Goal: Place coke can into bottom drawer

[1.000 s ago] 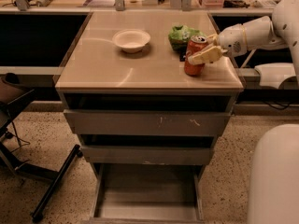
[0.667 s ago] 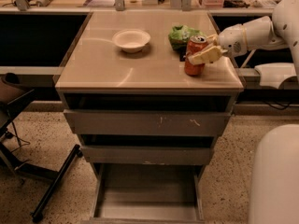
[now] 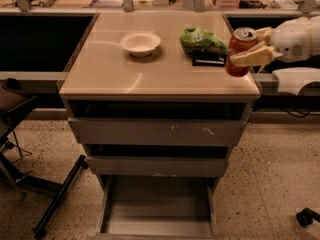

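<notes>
The coke can [image 3: 240,50] is red with a silver top and is held tilted above the right edge of the cabinet top [image 3: 150,74]. My gripper [image 3: 250,49] comes in from the right and is shut on the can, with one pale finger [image 3: 252,57] across its front. The bottom drawer [image 3: 157,206] is pulled out at the foot of the cabinet, and its grey floor is bare.
A white bowl [image 3: 140,43] sits on the top towards the back. A green chip bag [image 3: 201,39] lies beside a small black object [image 3: 209,60], just left of the can. Two upper drawers [image 3: 157,131] are shut. A black chair base [image 3: 55,196] stands at lower left.
The can has been lifted off the cabinet top and carried to the right, over the top's right edge, still in my gripper.
</notes>
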Robot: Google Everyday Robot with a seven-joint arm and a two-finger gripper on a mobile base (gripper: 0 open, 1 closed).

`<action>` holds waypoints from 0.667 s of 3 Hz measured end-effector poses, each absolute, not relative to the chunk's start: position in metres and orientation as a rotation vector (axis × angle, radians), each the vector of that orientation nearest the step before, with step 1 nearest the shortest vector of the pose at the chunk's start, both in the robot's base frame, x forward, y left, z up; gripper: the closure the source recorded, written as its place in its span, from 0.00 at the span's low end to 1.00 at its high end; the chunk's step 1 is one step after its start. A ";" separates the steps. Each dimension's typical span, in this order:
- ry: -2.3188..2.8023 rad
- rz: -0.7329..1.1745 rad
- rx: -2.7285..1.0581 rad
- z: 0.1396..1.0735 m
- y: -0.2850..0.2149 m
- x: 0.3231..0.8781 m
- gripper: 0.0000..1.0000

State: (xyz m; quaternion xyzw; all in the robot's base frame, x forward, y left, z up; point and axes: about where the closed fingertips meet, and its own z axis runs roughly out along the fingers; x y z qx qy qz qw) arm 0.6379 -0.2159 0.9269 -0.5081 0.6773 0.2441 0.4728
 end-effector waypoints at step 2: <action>1.673 0.495 -1.133 0.956 -0.240 0.545 1.00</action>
